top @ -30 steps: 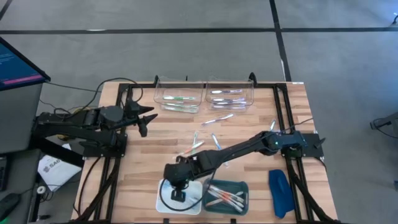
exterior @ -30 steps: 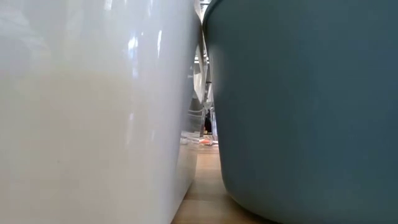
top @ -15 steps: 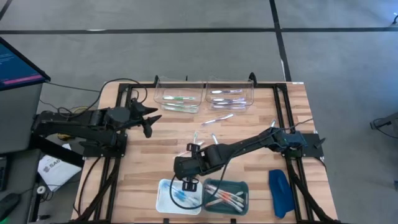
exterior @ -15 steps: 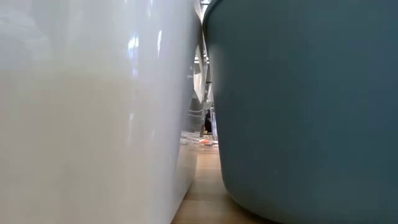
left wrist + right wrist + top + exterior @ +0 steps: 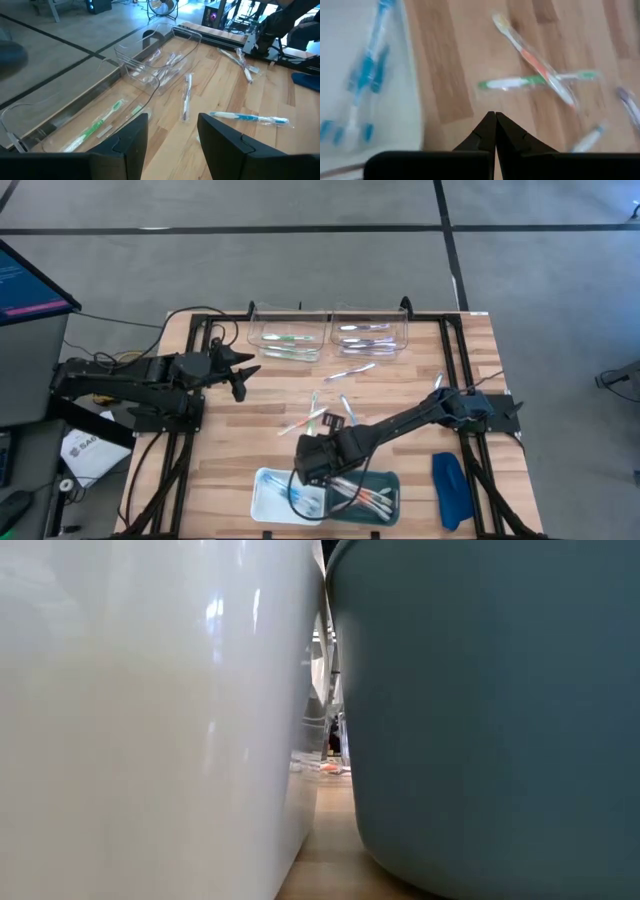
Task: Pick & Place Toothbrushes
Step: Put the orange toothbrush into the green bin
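Right gripper [image 5: 495, 116] pinched shut, empty; orange toothbrush [image 5: 532, 59] just ahead (light, stiff, wrapper probably slippery), grab mid-handle.

right gripper [image 5: 495, 119] jaws shut; left gripper [image 5: 172, 131] parted.

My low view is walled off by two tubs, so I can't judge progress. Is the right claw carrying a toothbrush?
Observer: No. The right claw is shut with nothing in it, over the wood beside the white tray.
Operator: Anything in that tray?
Observer: Blue toothbrushes lie in it.
Operator: And the left claw?
Observer: The left claw is open and empty, facing the clear bins at the back.
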`<state>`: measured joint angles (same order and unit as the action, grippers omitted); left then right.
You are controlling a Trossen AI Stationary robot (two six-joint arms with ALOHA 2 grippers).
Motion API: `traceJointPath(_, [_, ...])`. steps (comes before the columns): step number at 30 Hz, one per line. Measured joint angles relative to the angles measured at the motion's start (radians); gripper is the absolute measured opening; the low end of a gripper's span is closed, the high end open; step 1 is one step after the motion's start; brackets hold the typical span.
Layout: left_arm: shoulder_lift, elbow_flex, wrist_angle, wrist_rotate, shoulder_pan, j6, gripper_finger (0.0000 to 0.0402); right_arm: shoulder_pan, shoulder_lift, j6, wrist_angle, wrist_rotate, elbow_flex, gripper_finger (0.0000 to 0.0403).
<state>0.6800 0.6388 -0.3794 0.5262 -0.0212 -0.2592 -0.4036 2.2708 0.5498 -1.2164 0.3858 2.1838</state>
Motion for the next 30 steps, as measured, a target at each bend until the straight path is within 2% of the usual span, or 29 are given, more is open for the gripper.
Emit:
traceJointPath(4, [0.0, 0.0, 0.0, 0.0, 0.0, -0.004, 0.0168, -0.003, -0.073, 0.066, -0.013, 0.044, -0.103, 0.0])
traceJointPath(9, [0.0, 0.0, 0.002, 0.0, 0.0, -0.007, 0.0168, -0.012, -0.246, 0.219, 0.015, 0.095, -0.356, 0.0])
traceJointPath(13, [0.003, 0.0, 0.02, 0.0, 0.0, -0.007, 0.0168, 0.003, -0.417, 0.263, 0.196, 0.086, -0.618, 0.0])
traceJointPath(17, [0.004, 0.0, 0.022, -0.001, 0.0, -0.01, 0.0168, 0.069, -0.568, 0.289, 0.395, 0.053, -0.86, 0.0])
traceJointPath(22, [0.004, 0.0, 0.022, -0.011, 0.0, -0.009, 0.0168, 0.181, -0.675, 0.35, 0.558, 0.023, -1.045, 0.0])
traceJointPath(24, [0.004, 0.0, 0.023, -0.031, 0.0, 0.0, 0.0168, 0.221, -0.687, 0.331, 0.631, -0.004, -1.068, 0.0])
traceJointPath(27, [0.004, 0.0, 0.024, -0.075, 0.0, 0.025, 0.0168, 0.267, -0.674, 0.183, 0.792, -0.091, -1.071, 0.0])
traceJointPath(30, [0.004, 0.0, 0.031, -0.088, 0.0, 0.027, 0.0168, 0.309, -0.634, -0.037, 0.984, -0.301, -1.07, 0.0])
